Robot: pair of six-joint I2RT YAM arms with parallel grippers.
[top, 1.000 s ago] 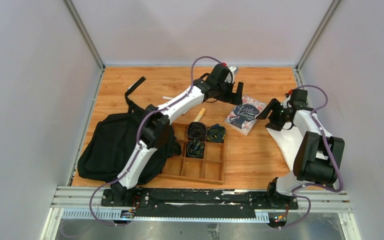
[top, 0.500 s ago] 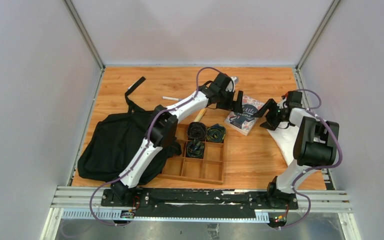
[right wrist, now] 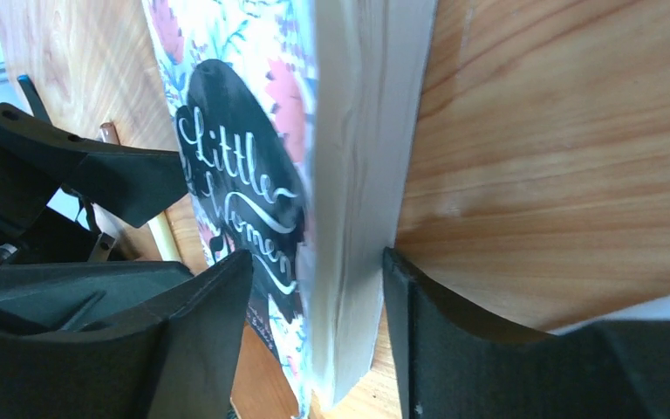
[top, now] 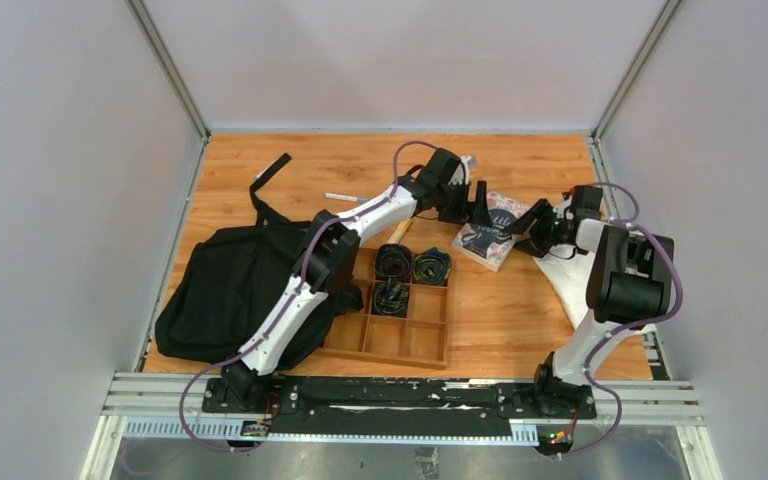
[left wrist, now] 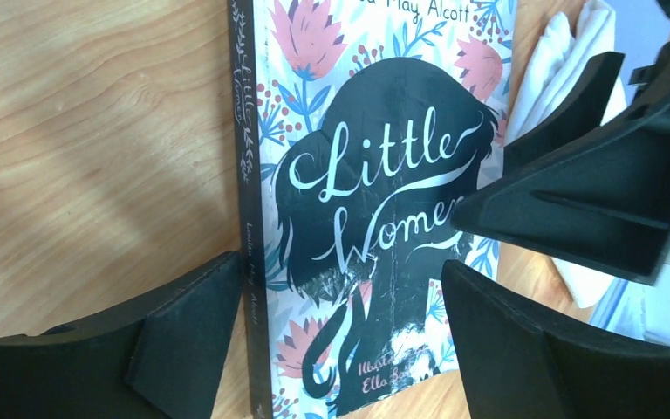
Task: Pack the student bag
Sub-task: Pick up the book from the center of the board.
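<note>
The left gripper (left wrist: 340, 271) stands with its jaws wide apart and holds nothing: one finger sits on bare wood just beside the spine of the paperback Little Women (left wrist: 375, 175), the other hangs over the cover. From the opposite side the right gripper (right wrist: 316, 257) brackets the book's page edge, one finger against the cover and one at the foot of the pages. Whether it is clamped or only touching, I cannot tell. The book lies flat toward the far right of the table (top: 520, 310), with a white cloth (top: 570, 285) near its right edge. In the middle near part is the wooden compartment tray (top: 430, 340), with rolled dark fabric bundles (top: 393, 260) in three of its far cells. Touching the tray's left side, and partly under the left arm, the student bag (top: 225, 290) lies slumped along the table's left edge, a long strap (top: 270, 170) trailing toward the far left corner. By its look the bag is light, soft and shapeless: it will sag and fold, and its mouth will likely not stay open unaided. The best hold is probably the fabric at the rim of the opening, or the strap. The opening itself is not visible.
</note>
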